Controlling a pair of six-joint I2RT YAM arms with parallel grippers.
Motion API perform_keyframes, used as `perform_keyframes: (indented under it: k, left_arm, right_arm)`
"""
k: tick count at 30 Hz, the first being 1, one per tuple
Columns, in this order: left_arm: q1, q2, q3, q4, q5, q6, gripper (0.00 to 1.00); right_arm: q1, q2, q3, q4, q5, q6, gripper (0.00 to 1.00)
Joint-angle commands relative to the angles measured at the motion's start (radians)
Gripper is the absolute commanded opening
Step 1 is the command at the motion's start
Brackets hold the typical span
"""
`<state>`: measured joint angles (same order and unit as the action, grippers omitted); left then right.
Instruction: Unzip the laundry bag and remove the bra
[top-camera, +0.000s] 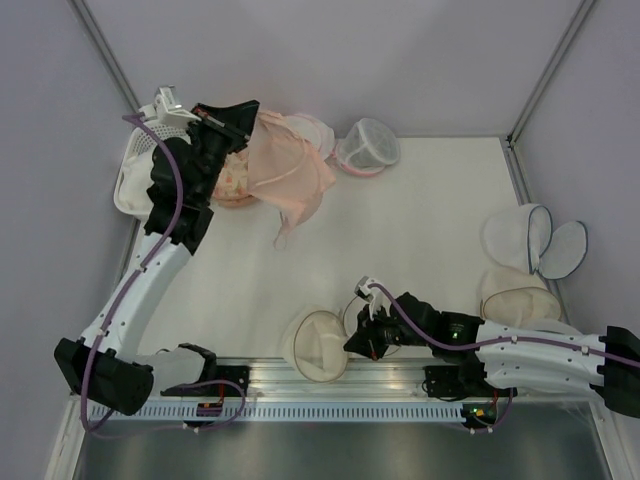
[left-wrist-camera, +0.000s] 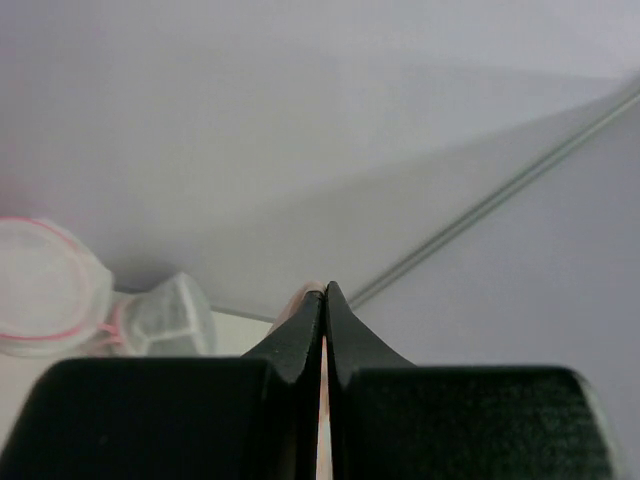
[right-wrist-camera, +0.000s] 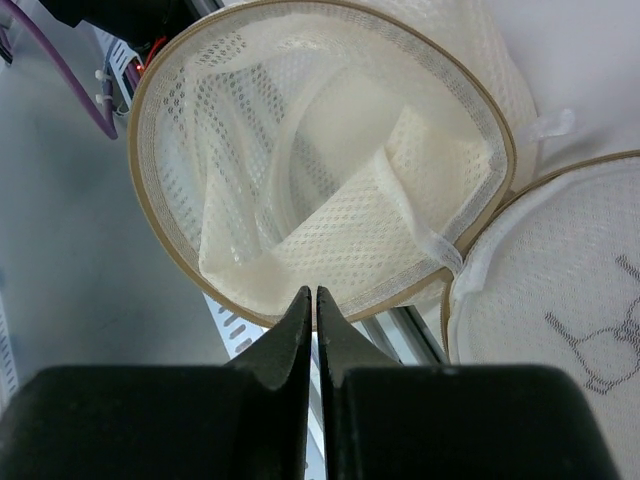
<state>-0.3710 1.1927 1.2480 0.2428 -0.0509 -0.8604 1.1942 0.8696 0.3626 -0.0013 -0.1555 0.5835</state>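
While the left gripper (left-wrist-camera: 325, 302) clamps the bra (top-camera: 290, 165) at the far left, well apart from the bag (right-wrist-camera: 240, 230), that bag lies unzipped at the near edge, only its own mesh inside, the right gripper (right-wrist-camera: 313, 295), jaws nearly together, at its rim

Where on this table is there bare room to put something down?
The middle of the table, between the bra, the white bags on the right and the laundry bag. It is crowded at the far left corner and along the right edge.
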Motion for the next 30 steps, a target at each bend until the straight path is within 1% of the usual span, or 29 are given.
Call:
perform_keyframes:
  k: [1,2,3,5,7,8,9,12,13,15,16,17,18,19,21,22,25,30]
  left_arm:
    - [0.115,0.074,0.094,-0.144,-0.01,0.193,0.02]
    - [0.142,0.088,0.119,-0.181,-0.006,0.207,0.02]
    - [0.194,0.103,0.126,-0.191,0.002,0.211,0.02]
    - [0.243,0.133,0.13,-0.201,0.016,0.23,0.02]
    - [0.337,0.169,0.145,-0.204,0.023,0.242,0.02]
    - [0.337,0.186,0.159,-0.212,0.026,0.247,0.02]
    - [0.368,0.203,0.175,-0.22,0.025,0.251,0.02]
    - [0.461,0.301,0.28,-0.237,0.036,0.27,0.02]
    - [0.48,0.326,0.353,-0.266,0.046,0.27,0.02]
    - [0.523,0.41,0.439,-0.286,0.046,0.271,0.02]
    - [0.535,0.439,0.544,-0.299,0.071,0.271,0.02]
    - [0.546,0.508,0.6,-0.313,0.081,0.264,0.02]
    - [0.564,0.54,0.661,-0.341,0.098,0.261,0.02]
    - [0.572,0.582,0.78,-0.358,0.102,0.261,0.02]
    - [0.581,0.68,0.891,-0.388,0.103,0.265,0.02]
    - [0.584,0.7,0.948,-0.381,0.091,0.271,0.02]
    - [0.598,0.746,0.959,-0.326,0.082,0.253,0.02]
    - [0.598,0.826,0.961,-0.333,0.068,0.267,0.02]
  right_arm:
    - [0.005,-0.018,-0.002,0.004,0.028,0.016,0.08]
    - [0.005,-0.018,-0.002,0.004,0.028,0.019,0.08]
    - [0.005,-0.017,-0.002,0.004,0.031,0.021,0.08]
    - [0.004,-0.015,-0.001,0.004,0.031,0.018,0.08]
    - [0.005,0.0,0.004,0.004,0.033,0.012,0.09]
    - [0.005,0.0,0.009,0.004,0.031,0.012,0.09]
    - [0.004,0.014,0.013,0.004,0.028,0.001,0.09]
    - [0.005,0.057,0.05,-0.032,0.024,-0.017,0.09]
    - [0.004,0.068,0.056,-0.035,0.019,-0.028,0.09]
    - [0.004,0.103,0.071,-0.037,0.014,-0.036,0.09]
    - [0.004,0.115,0.076,-0.035,0.011,-0.043,0.09]
    - [0.005,0.141,0.081,-0.032,0.005,-0.044,0.09]
    - [0.004,0.155,0.09,-0.029,0.001,-0.048,0.09]
    - [0.004,0.169,0.094,-0.02,-0.004,-0.05,0.09]
    - [0.001,0.216,0.111,-0.016,-0.019,-0.06,0.09]
    - [0.001,0.232,0.119,-0.016,-0.024,-0.068,0.09]
    - [-0.005,0.287,0.144,-0.014,-0.053,-0.082,0.09]
    - [-0.028,0.332,0.174,-0.014,-0.094,-0.108,0.09]
